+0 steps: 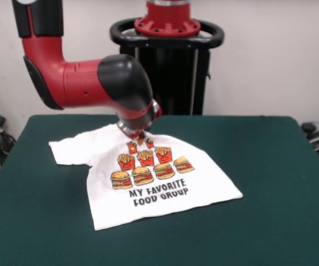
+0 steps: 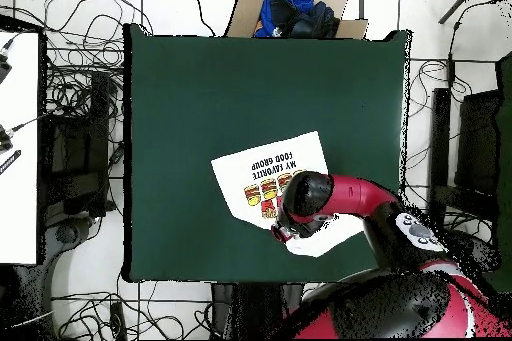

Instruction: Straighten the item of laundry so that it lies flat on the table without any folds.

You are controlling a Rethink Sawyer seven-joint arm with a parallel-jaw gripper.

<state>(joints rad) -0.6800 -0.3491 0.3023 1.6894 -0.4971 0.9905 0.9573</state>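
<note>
— Front view, laundry trial: the Sawyer's gripper (image 1: 139,134) sits right down at the collar end of the T-shirt (image 1: 148,183), the wrist hiding its tips. Can you see whether it has hold of the cloth?

— No. From where I stand the fingers are buried under that black wrist; spread or pinched, I cannot tell. The shirt itself lies print-up on the counter (image 1: 270,166), toward the pedestal edge and left of the middle, well clear of all four corners.

— It looks nearly flat already.

— Nearly. One sleeve shows, sticking out toward the left edge; the other side shows none, so it may be tucked under. The cloth also rises a little into a peak under the gripper.

— So what goes wrong from here?

— If it lifts with cloth caught, the shirt comes up in a tent and drops back wrinkled. If it drags sideways while pressing, the felt could grip the fabric and bunch the collar. Overhead view shows the arm (image 2: 350,197) covering that end, so trouble there would be hard to spot.
</note>
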